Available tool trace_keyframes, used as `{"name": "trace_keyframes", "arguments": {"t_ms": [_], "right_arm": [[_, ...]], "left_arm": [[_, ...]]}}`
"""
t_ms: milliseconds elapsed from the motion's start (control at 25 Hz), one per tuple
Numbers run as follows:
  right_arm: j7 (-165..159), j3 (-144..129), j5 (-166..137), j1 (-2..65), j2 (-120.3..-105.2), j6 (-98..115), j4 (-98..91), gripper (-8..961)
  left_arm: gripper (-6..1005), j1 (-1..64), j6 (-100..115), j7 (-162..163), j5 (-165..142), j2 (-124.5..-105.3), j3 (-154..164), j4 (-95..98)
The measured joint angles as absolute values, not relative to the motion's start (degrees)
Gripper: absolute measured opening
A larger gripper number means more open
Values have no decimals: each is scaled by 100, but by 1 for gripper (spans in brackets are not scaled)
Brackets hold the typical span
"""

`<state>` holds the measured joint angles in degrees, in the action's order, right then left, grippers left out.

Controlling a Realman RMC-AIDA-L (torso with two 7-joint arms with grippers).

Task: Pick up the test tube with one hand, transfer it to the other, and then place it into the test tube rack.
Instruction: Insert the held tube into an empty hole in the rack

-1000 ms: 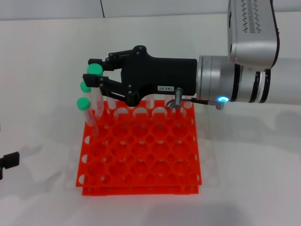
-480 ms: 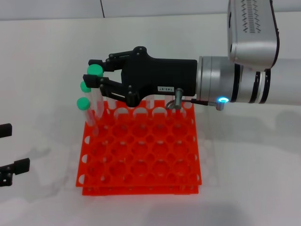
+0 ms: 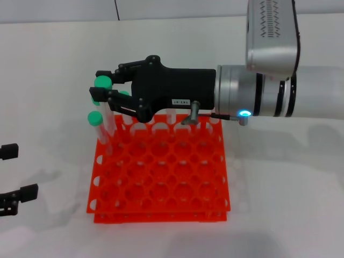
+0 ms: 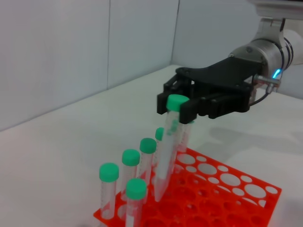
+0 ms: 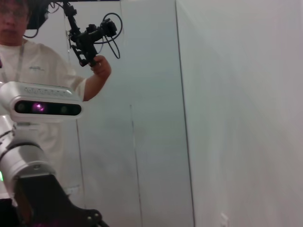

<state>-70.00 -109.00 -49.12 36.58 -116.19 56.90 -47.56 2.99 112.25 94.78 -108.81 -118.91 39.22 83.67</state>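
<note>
At the near left edge of the head view, the black two-fingered gripper of the silver-white left arm (image 3: 12, 177) is held still well above the white table (image 3: 290, 204), its fingers spread apart and empty, presumably set well clear so that the placing can be done by the other arm alone. Just beyond it lies the bright orange-red square plastic test tube rack with its grid of round holes (image 3: 161, 177), flat on the table, with several other green-capped clear tubes (image 4: 124, 182) standing upright in holes mostly along its far side. Over the far left corner of the rack, the black right gripper with a small white label on the thick silver-white arm (image 3: 105, 92) is reached in sideways, its fingers closed just below the cap of the slender clear plastic test tube with a round green cap (image 4: 169, 142). The tube is held near its top so that the tapered tip hangs free; it is carried slightly tilted, its tip just above or barely at a hole, which cannot be told. Seating appears not yet done. Farthest off stands the pale wall (image 3: 59, 11).
</note>
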Motion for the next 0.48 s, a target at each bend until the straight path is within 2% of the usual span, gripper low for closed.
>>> {"name": "trace_keyframes", "arguments": {"t_ms": [480], "right_arm": [[-6792, -11060, -4768, 3739, -11619, 5307, -4663, 264]], "left_arm": [[893, 337, 11205, 9422, -10894, -11891, 3922, 8297]]}}
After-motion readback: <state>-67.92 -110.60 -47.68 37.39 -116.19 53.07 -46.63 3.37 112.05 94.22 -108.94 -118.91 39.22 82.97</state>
